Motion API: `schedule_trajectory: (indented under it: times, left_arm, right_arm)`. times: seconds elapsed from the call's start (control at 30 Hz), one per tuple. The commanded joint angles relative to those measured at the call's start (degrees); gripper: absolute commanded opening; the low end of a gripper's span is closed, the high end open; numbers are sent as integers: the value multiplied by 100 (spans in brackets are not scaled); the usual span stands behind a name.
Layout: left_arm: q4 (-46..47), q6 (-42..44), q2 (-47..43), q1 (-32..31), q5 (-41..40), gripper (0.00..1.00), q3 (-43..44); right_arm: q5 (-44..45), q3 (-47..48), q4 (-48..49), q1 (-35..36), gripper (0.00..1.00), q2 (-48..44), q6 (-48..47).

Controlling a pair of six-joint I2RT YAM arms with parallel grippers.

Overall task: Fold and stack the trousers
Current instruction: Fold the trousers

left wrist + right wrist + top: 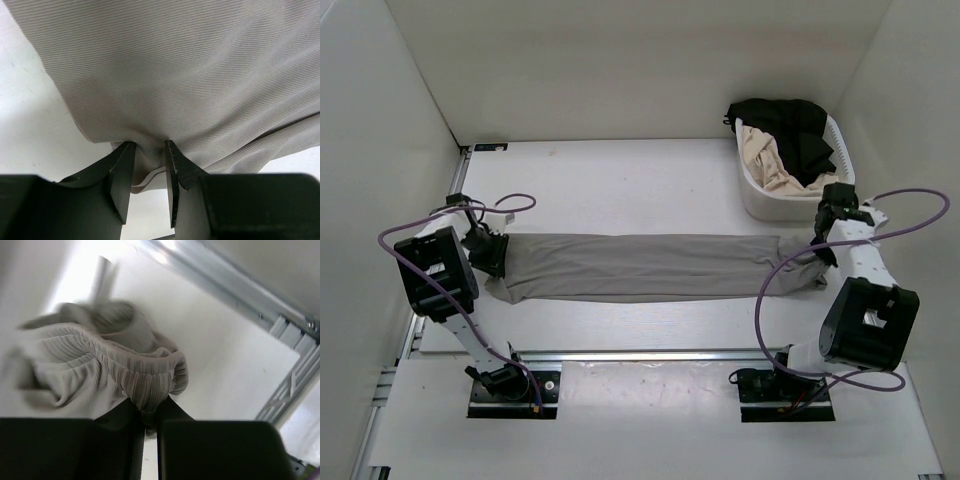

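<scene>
The left gripper (pixel 150 146) is part open over one end of the grey trousers (pixel 640 265). The right gripper (pixel 149 412) is squeezed tight on the other, bunched-up end. The trousers lie long and flat on the table (pixel 620 180) between them. Farther back sits a white basket (pixel 760 200) of clothes.

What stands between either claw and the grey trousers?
Nothing visible does. The left claw is part open over one end of the trousers, and the right claw is shut on the other end.
</scene>
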Motion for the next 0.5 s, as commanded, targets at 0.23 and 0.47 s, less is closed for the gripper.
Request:
schedule_trajectory:
  times: [0.23, 0.47]
  left_arm:
    - [78, 13, 144, -39, -29, 42, 52]
    - [-53, 13, 197, -39, -162, 42, 236]
  right_arm:
    - [-1076, 214, -81, -39, 0, 548, -68]
    - [-744, -246, 262, 138, 0, 679, 258]
